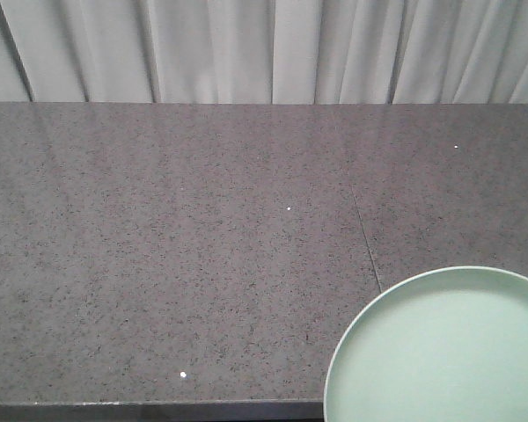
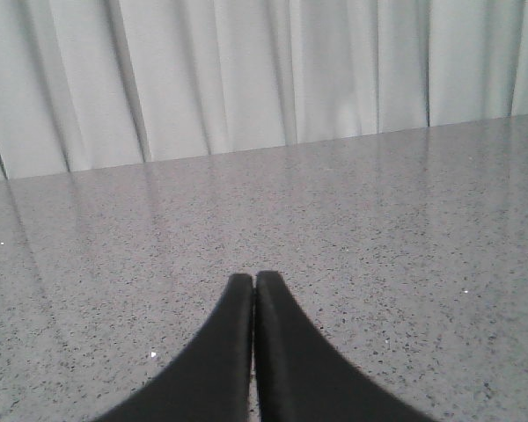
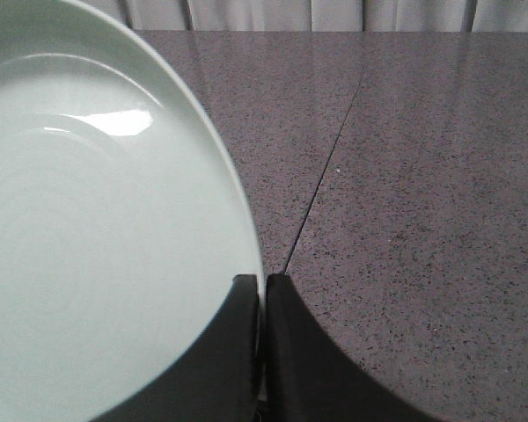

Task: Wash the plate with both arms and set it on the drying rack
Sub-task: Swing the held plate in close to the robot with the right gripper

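The pale mint-green plate (image 1: 449, 352) fills the bottom right corner of the front view, held above the speckled grey countertop (image 1: 176, 264). In the right wrist view the plate (image 3: 97, 237) covers the left half, and my right gripper (image 3: 262, 283) is shut on its rim, one finger inside the plate and one outside. My left gripper (image 2: 253, 280) is shut with nothing between its fingers, hovering over bare countertop (image 2: 378, 229). The drying rack is out of view.
A white pleated curtain (image 1: 264, 48) hangs behind the counter's far edge. A thin seam (image 1: 365, 233) runs across the countertop. The counter's front edge (image 1: 150, 406) shows at the bottom of the front view.
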Motion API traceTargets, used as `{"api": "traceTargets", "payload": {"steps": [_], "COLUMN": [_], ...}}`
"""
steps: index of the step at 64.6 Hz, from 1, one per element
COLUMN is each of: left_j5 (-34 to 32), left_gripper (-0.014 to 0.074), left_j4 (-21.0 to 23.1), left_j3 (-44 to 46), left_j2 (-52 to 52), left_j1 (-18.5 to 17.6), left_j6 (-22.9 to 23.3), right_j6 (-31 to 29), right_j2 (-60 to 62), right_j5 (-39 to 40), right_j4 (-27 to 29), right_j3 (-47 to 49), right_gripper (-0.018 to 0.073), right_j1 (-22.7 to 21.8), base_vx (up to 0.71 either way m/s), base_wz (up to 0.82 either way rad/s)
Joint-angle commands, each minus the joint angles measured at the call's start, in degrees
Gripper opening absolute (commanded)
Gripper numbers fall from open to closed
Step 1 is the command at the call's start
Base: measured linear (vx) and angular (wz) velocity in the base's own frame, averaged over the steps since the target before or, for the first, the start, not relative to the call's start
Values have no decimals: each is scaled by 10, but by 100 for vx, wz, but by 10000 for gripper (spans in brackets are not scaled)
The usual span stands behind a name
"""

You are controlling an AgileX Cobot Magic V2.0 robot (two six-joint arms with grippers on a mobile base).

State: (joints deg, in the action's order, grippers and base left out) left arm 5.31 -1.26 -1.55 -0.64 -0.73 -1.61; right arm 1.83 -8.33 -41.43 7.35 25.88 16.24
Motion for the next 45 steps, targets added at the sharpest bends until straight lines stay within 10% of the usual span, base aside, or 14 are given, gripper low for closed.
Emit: {"api": "traceTargets", "payload": {"steps": [1,45], "left_j5": [-43,-43], "left_gripper": [-6,-6], "left_j4": [1,1], "left_j3": [-12,-12], "left_j2": [-4,-4], "left_j1": [1,1], "left_j6": [6,6], "right_j6": [1,1], "right_j2": [-7,-7], "right_j5": [43,43], "right_j4": [3,3], "right_j3": [13,13], "right_gripper": [-2,-2], "right_j1": [-1,-1], "base_vx": [0,0], "base_wz": [0,0]}}
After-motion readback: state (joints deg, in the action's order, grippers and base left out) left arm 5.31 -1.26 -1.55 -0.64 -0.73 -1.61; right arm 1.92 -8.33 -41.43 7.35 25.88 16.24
